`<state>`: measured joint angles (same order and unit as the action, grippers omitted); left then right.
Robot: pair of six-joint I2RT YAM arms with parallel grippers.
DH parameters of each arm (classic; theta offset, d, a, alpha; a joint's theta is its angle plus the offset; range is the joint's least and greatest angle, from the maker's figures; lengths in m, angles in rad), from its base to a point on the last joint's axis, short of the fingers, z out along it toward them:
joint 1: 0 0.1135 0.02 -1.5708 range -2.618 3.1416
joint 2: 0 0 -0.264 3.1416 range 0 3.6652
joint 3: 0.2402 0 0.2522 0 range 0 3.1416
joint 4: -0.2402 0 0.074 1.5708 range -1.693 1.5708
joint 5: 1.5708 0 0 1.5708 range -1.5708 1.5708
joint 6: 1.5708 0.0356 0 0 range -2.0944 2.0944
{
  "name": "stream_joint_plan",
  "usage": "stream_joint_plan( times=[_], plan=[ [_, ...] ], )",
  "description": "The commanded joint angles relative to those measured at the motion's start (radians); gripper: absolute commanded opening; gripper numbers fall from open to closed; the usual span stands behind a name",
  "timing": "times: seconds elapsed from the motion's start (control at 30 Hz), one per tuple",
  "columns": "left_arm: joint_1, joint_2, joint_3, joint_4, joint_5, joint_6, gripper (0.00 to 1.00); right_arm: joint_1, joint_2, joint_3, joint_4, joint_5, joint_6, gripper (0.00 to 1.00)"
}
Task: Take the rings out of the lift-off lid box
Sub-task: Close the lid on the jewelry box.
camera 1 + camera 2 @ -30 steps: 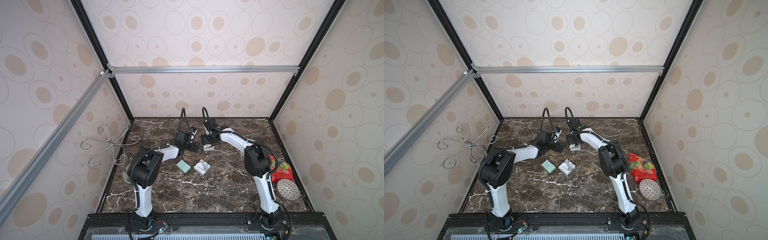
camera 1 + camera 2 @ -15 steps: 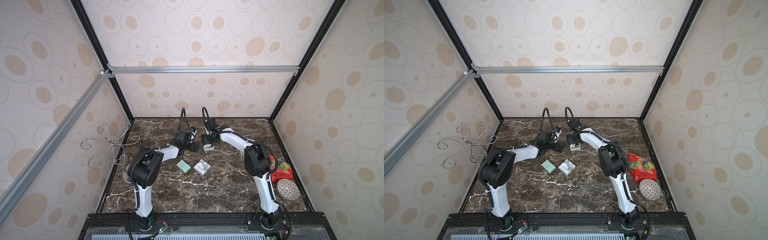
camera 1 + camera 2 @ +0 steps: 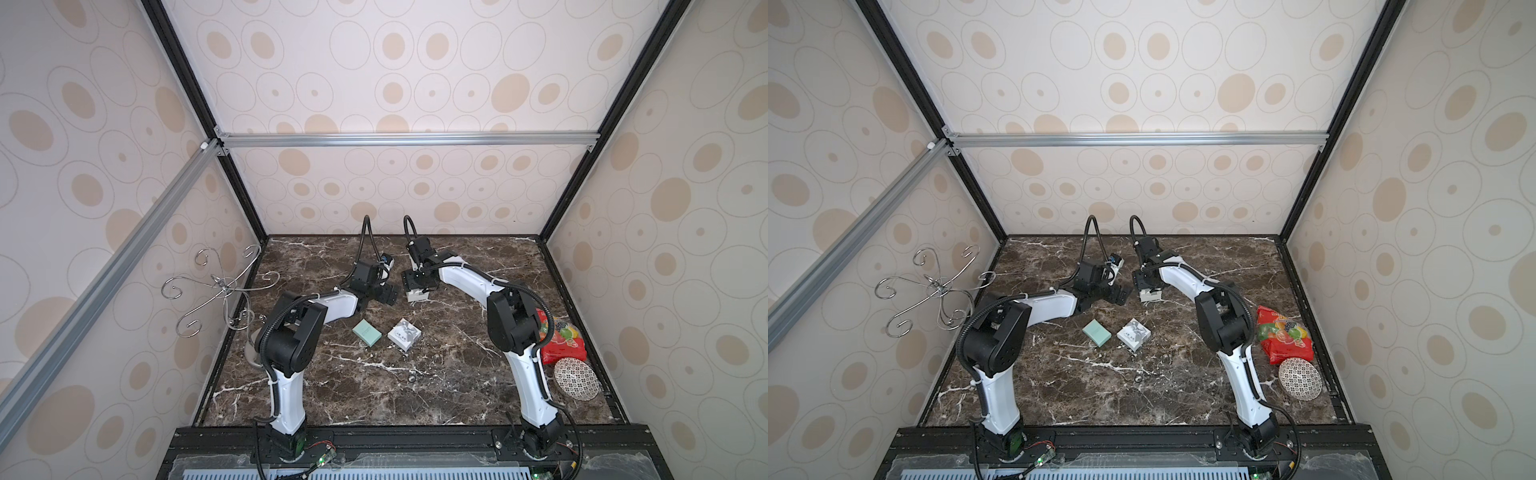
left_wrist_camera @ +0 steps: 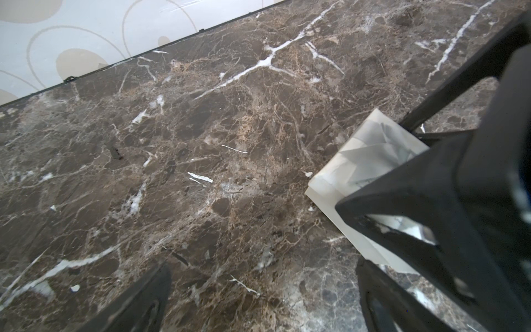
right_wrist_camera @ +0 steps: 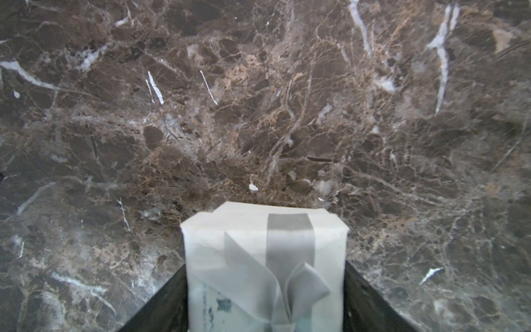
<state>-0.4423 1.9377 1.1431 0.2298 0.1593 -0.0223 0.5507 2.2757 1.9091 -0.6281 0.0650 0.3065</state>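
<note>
Most rings do not show; they are likely inside the white box [image 5: 264,258] with the gray ribbon, whose lid looks on. One tiny ring [image 3: 411,378] seems to lie alone on the desk [image 3: 478,374], nearer the front edge. The box is toward the back edge, near the middle. The right jaws squeeze its sides. The left jaws are wide apart and empty, just beside it. The right jaws should let go of the lid and back away, slowly, so nothing spills.
</note>
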Motion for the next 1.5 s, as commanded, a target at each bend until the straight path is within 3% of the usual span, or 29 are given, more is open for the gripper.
stream_joint_plan(
  times=[0.0,0.57,0.7,0.83,1.1,1.47],
  plan=[
    [0.008,0.006,-0.001,0.014,0.005,0.002,1.00,0.008,0.025,0.015,-0.013,0.016,0.007,0.77],
    [0.008,0.004,-0.002,0.011,0.005,0.002,1.00,0.006,0.018,0.000,-0.011,0.029,0.005,0.80],
    [0.008,0.005,-0.001,0.010,0.005,0.002,1.00,0.006,0.002,-0.008,-0.005,0.020,0.002,0.86],
    [0.008,0.003,-0.001,0.008,0.002,0.004,1.00,0.006,-0.030,-0.019,0.013,0.004,-0.011,1.00],
    [0.008,-0.003,0.004,-0.002,-0.003,0.009,1.00,-0.004,-0.116,-0.060,0.033,0.008,-0.021,1.00],
    [0.007,0.034,0.085,-0.030,0.031,0.004,1.00,-0.061,-0.228,-0.251,0.116,0.006,-0.032,1.00]
  ],
)
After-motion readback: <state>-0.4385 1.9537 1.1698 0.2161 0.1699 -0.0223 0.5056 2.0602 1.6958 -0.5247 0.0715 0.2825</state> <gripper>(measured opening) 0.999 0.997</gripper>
